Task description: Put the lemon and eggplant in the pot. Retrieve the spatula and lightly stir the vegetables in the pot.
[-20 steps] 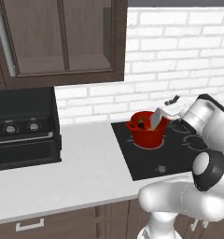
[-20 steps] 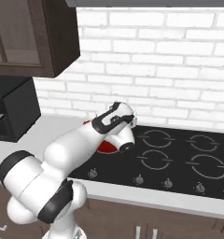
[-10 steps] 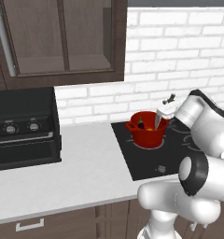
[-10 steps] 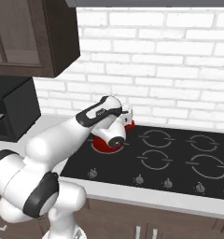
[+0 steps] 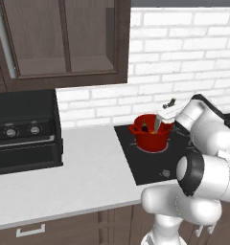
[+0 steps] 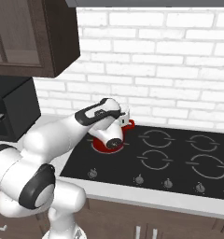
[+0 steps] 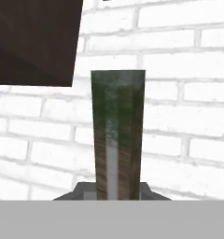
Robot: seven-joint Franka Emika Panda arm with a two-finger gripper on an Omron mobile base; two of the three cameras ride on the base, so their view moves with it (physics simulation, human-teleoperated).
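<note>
In the left base view, the pot point(image 5: 152, 135) sits right of centre on the back-left corner of the black cooktop point(image 5: 136, 162). A pale spatula point(image 5: 157, 122) slants down into it from the gripper point(image 5: 168, 108) at the upper right of the pot, so the tool's long axis runs from the hand down and to the left into the pot's mouth. A small dark shape inside the rim looks like the eggplant point(image 5: 144, 128); the lemon cannot be made out.

In the right base view, the arm's forearm crosses the left half of the frame and covers most of the pot point(image 6: 129, 124), of which a red edge and handle show beside the wrist.

In the hand view, the spatula point(image 7: 117, 135) stands as a long wooden bar up the middle of the frame, rising from between the finger bases against the white brick wall point(image 7: 188, 93). The jaws are pressed together on it. The stirring probably depends on keeping the blade below the rim while the hand swings.
</note>
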